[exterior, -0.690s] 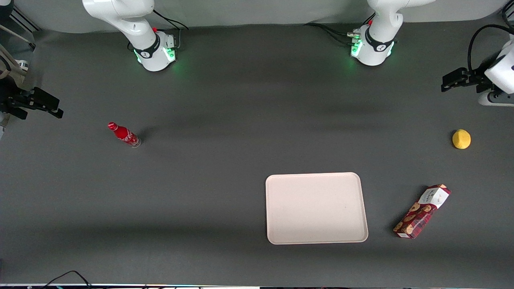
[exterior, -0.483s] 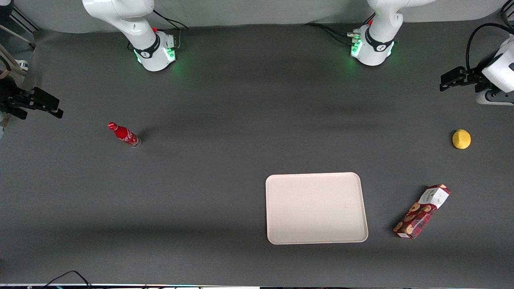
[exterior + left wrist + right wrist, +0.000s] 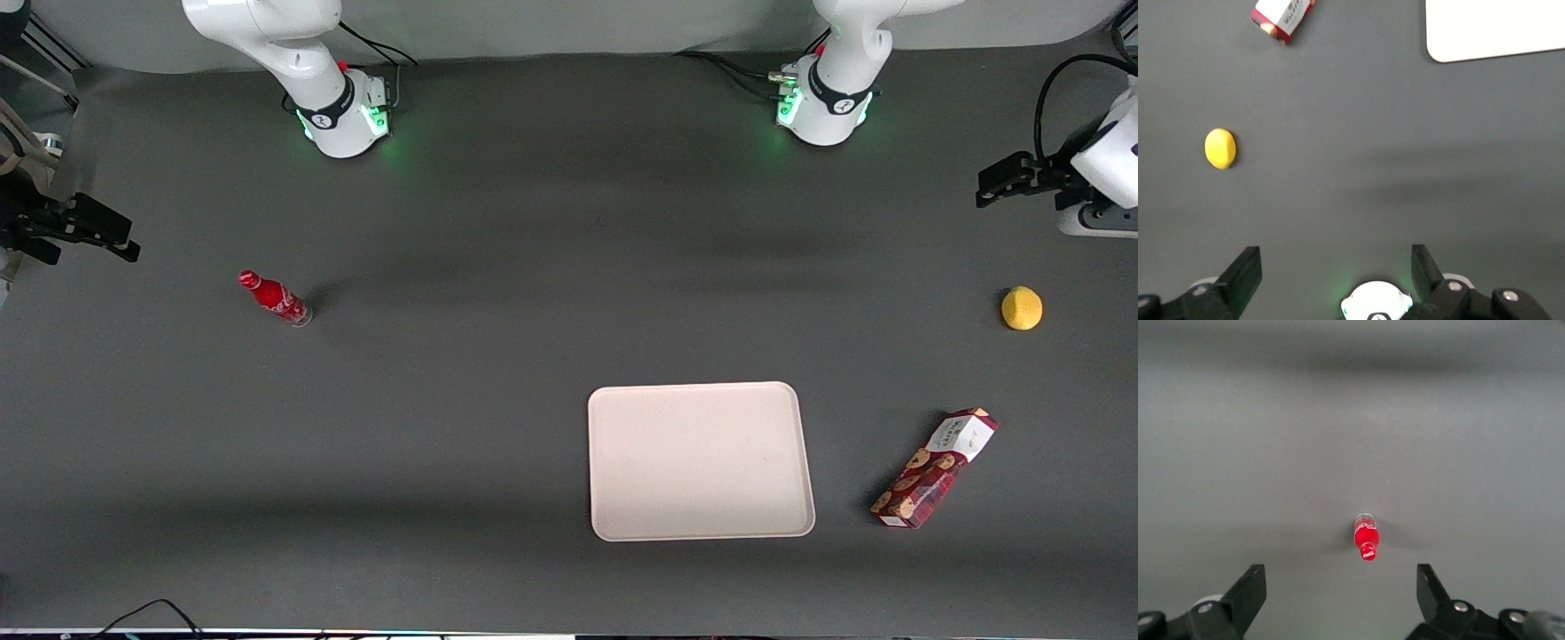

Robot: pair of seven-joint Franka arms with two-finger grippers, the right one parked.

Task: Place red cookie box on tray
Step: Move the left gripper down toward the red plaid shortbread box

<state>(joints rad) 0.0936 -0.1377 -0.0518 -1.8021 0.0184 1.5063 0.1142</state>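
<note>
The red cookie box [image 3: 933, 468] lies flat on the dark table, angled, beside the tray [image 3: 701, 460] toward the working arm's end and apart from it. The pale tray holds nothing. My left gripper [image 3: 1005, 178] hovers at the working arm's end of the table, farther from the front camera than the box and well clear of it. In the left wrist view the gripper [image 3: 1335, 260] is open with nothing between its fingers; the white-label end of the cookie box [image 3: 1281, 15] and a corner of the tray [image 3: 1498, 27] show.
A yellow lemon [image 3: 1021, 308] sits between the gripper and the cookie box, seen also in the left wrist view as the lemon [image 3: 1220, 148]. A small red bottle [image 3: 274, 298] stands toward the parked arm's end.
The left gripper has shifted only slightly near the table's end. The box, tray, lemon and bottle have not moved.
</note>
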